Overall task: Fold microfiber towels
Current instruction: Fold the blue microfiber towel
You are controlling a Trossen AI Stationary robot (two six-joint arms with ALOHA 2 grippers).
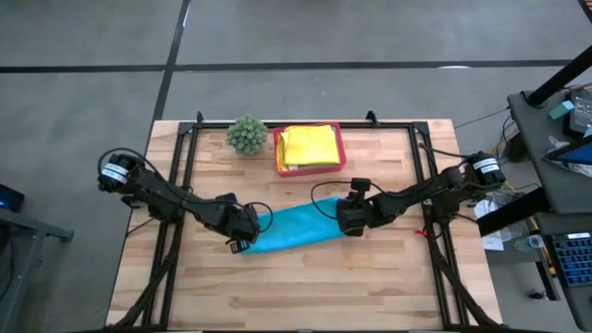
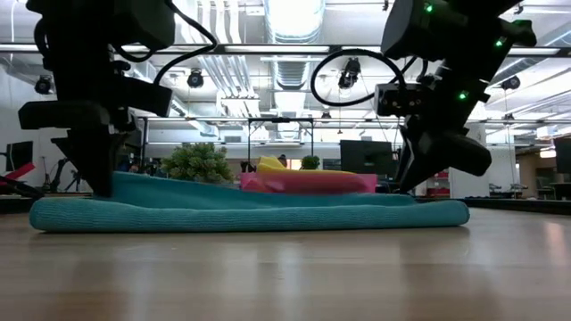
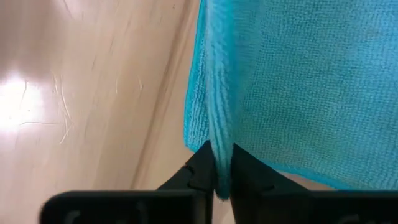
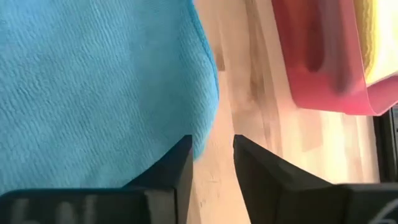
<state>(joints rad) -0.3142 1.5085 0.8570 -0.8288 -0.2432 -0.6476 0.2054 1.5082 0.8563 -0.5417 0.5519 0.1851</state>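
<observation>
A teal towel lies folded in a long strip on the middle of the table, also seen in the low view. My left gripper is shut on its left end. My right gripper is open at the towel's right end; in the right wrist view one finger stands over the towel's rounded edge and the other over bare wood. Yellow towels lie in the pink tray at the far side. The other towels are out of view. My left gripper pinches a raised ridge of the teal towel between its two fingers, near the towel's left end. The fingers come from above, pointing down. The ridge runs on away from the fingertips, and the rest of the towel lies on the table. Whether my right gripper's finger touches the towel cannot be told.
A small round spiky green plant stands left of the pink tray at the far edge. Bare wood lies between the towel and the near edge. Black frame rails run along the table's left and right sides.
</observation>
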